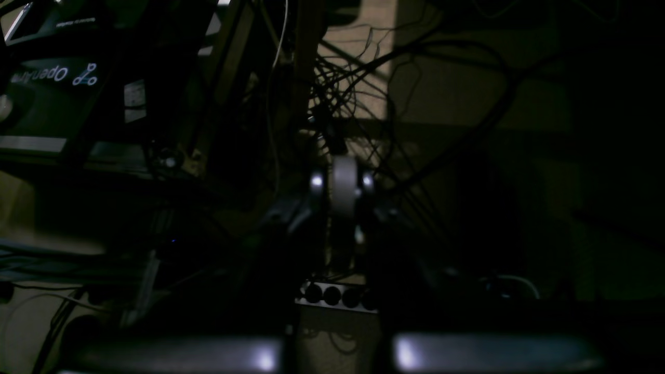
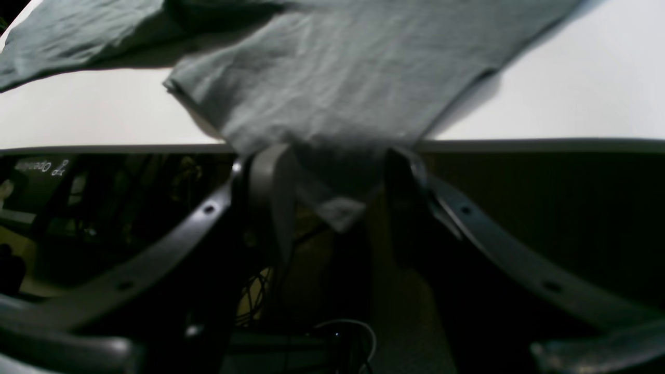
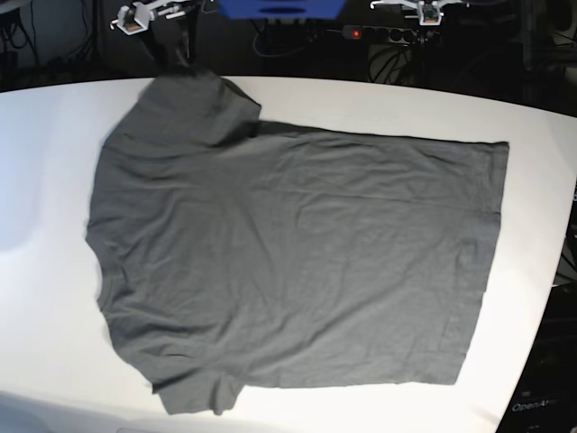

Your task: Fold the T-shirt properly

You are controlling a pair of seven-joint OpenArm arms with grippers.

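Note:
The dark grey T-shirt (image 3: 288, 262) lies spread flat on the white table (image 3: 45, 271), with one sleeve (image 3: 189, 77) reaching the far edge. In the right wrist view that sleeve's corner (image 2: 332, 208) hangs over the table edge (image 2: 545, 143), between the fingers of my right gripper (image 2: 335, 176). The jaws stand open on either side of the fabric, apart from it. My right gripper (image 3: 135, 18) sits just beyond the far left edge. My left gripper (image 1: 343, 192) is shut on nothing and points at dark space under the table; it sits at the far right (image 3: 424, 11).
A tangle of cables (image 1: 363, 78) and a dark box with a logo (image 1: 52, 78) fill the space below the table. Behind the far edge are a power strip with a red light (image 3: 361, 33) and a blue object (image 3: 279, 7).

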